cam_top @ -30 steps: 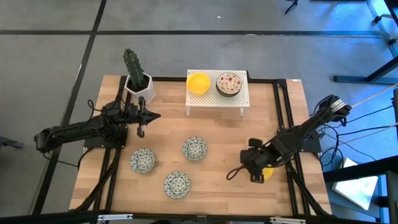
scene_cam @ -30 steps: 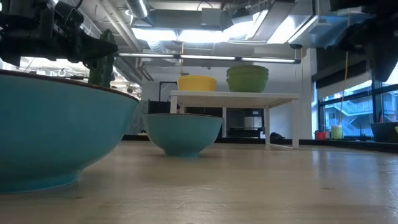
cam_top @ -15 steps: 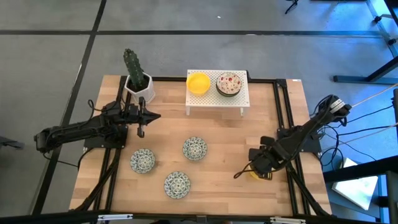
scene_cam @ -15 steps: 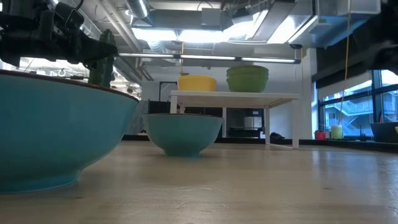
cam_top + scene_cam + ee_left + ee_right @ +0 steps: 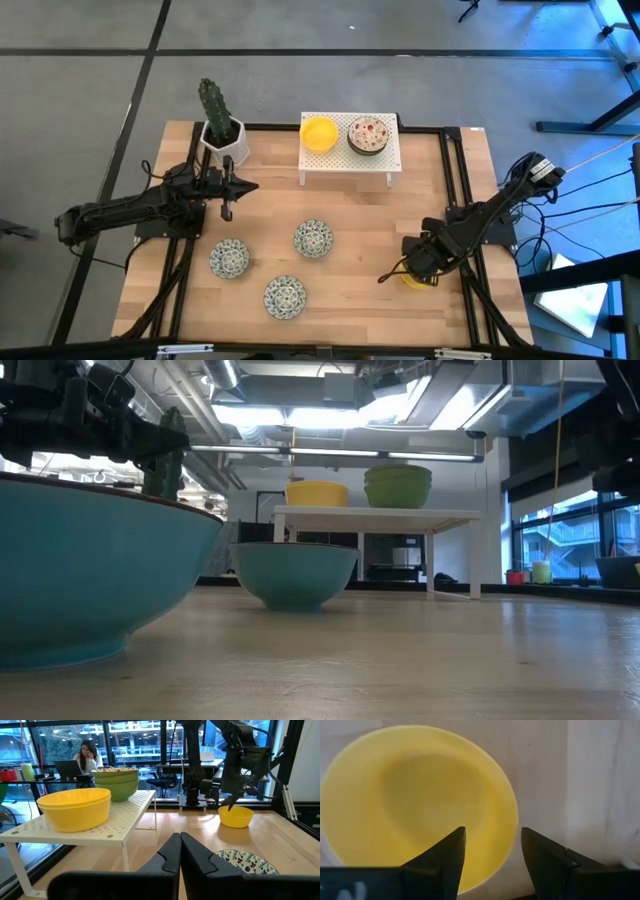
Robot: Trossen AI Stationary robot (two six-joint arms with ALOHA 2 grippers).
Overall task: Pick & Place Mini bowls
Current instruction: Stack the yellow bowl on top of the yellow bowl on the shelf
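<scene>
Yellow glaze fills the right wrist view, where the right gripper (image 5: pixel 490 855) is held with its jaws spread, one finger over the inside of a yellow mini bowl (image 5: pixel 420 805) and the other just outside its rim, so that the rim lies between them with nothing yet grasped. Seen from above, that gripper (image 5: pixel 418 262) is placed at about four o'clock on the table (image 5: pixel 350 300), directly over the bowl (image 5: pixel 415 279), of which only a sliver is shown. The step in hand is judged to be the pick of this bowl; for the next move the jaws would need to be closed on the rim and the bowl lifted level, probably toward the white perforated shelf (image 5: pixel 350 165) at twelve o'clock. The left gripper (image 5: pixel 226 187) is kept waiting at about ten o'clock, its jaws clenched on nothing, just in front of the white cactus pot (image 5: pixel 224 140). Counted in the high view: one yellow bowl (image 5: pixel 319 133) and a stack of floral bowls (image 5: pixel 368 134) are set on the shelf, the number in that stack not being clear from above, though two green-sided bowls appear nested in the left wrist view; three blue-green patterned bowls are spread on the wood at around seven o'clock, at (image 5: pixel 313 238), (image 5: pixel 229 258) and (image 5: pixel 286 296). Two yellow bowls in all are visible. A seated person (image 5: pixel 89 757) is seen beyond the table.
</scene>
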